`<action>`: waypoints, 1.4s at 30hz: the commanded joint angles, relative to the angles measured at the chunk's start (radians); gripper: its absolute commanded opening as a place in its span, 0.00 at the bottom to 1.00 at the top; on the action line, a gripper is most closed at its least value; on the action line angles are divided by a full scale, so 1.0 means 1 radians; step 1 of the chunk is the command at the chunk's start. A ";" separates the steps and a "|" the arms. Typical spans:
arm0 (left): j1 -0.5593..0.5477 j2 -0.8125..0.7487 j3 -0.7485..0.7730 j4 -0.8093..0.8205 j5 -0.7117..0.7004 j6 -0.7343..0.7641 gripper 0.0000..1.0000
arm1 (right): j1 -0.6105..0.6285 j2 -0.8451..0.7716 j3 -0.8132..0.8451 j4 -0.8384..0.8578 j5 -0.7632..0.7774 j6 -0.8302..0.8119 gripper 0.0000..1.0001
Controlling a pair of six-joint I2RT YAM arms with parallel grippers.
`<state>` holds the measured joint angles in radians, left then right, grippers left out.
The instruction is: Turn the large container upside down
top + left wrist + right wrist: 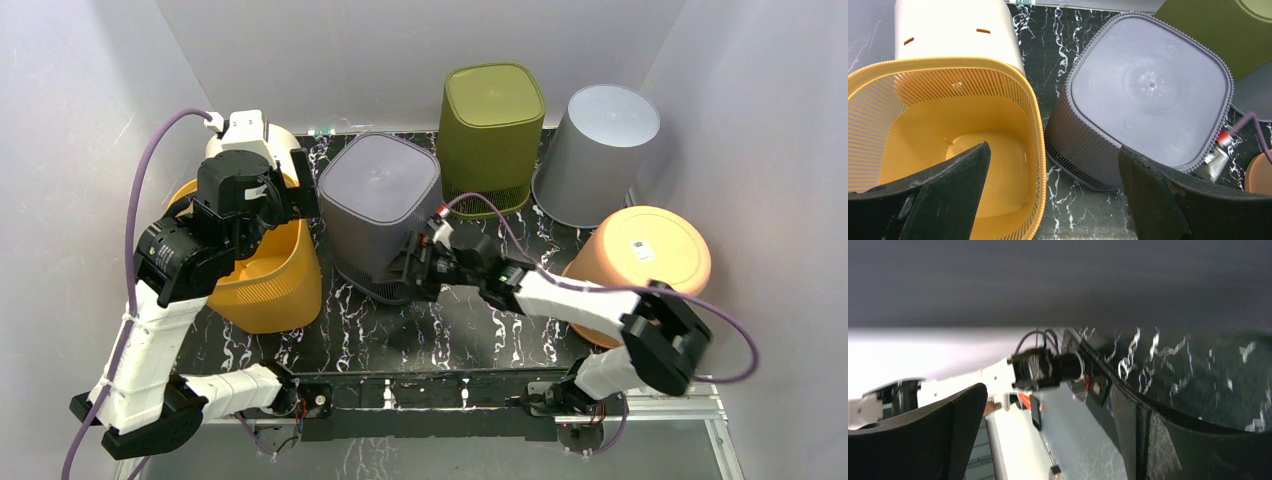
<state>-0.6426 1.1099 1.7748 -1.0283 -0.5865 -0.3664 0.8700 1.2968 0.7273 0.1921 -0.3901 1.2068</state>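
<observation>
Below left pincer point(1053, 150), upright yellow container point(923, 125)

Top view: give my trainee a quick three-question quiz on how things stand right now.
1. True or false: the yellow basket stands with its opening facing up.
2. Pick one. The right gripper is by the grey-purple bin at: A, its top face; B, its near side, low down; C, its far side.
3. Fill in: the left gripper, above the yellow basket's rim, has its jaws ____.

Key: 1 true. 2 B. 3 open.
</observation>
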 commanded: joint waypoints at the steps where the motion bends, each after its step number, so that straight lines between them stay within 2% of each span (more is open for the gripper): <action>1: 0.003 -0.010 0.064 -0.063 0.012 0.014 0.98 | -0.017 0.190 0.262 0.176 0.071 -0.079 0.96; 3: 0.002 -0.026 0.085 -0.082 0.005 0.004 0.98 | -0.047 0.290 0.431 0.132 0.129 -0.117 0.97; 7: 0.003 -0.052 0.072 -0.132 -0.015 -0.030 0.98 | -0.124 0.463 0.599 0.210 0.169 -0.129 0.97; 10: 0.003 -0.056 0.025 -0.143 0.032 -0.033 0.98 | -0.186 0.563 0.709 0.195 0.052 -0.095 0.95; 12: 0.003 -0.042 -0.003 -0.156 0.071 -0.043 0.98 | -0.202 0.565 0.716 0.186 0.003 -0.107 0.95; 18: 0.003 0.002 -0.077 -0.191 0.067 -0.096 0.98 | -0.201 0.376 0.530 0.097 0.024 -0.202 0.96; 26: 0.003 0.014 -0.174 -0.185 0.028 -0.088 0.98 | -0.201 0.035 0.294 -0.151 0.131 -0.312 0.98; 28: 0.003 0.015 -0.221 -0.154 0.025 -0.071 0.95 | -0.201 -0.037 0.239 -0.177 0.149 -0.319 0.98; 32: 0.003 0.018 -0.285 -0.084 0.070 -0.059 0.75 | -0.201 -0.117 0.183 -0.220 0.186 -0.331 0.98; 36: 0.002 0.077 -0.216 -0.060 0.217 -0.005 0.52 | -0.203 -0.131 0.214 -0.295 0.229 -0.349 0.98; 38: 0.003 0.113 -0.180 -0.057 0.279 0.007 0.25 | -0.208 -0.140 0.229 -0.305 0.250 -0.382 0.98; 40: 0.003 0.143 -0.156 -0.050 0.330 0.013 0.03 | -0.220 -0.154 0.249 -0.321 0.270 -0.392 0.98; 42: 0.002 0.163 -0.131 -0.041 0.386 0.013 0.00 | -0.230 -0.168 0.273 -0.348 0.306 -0.414 0.98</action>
<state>-0.6373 1.2469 1.5784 -1.1202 -0.3717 -0.3866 0.6628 1.1778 0.9230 -0.1307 -0.1719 0.8539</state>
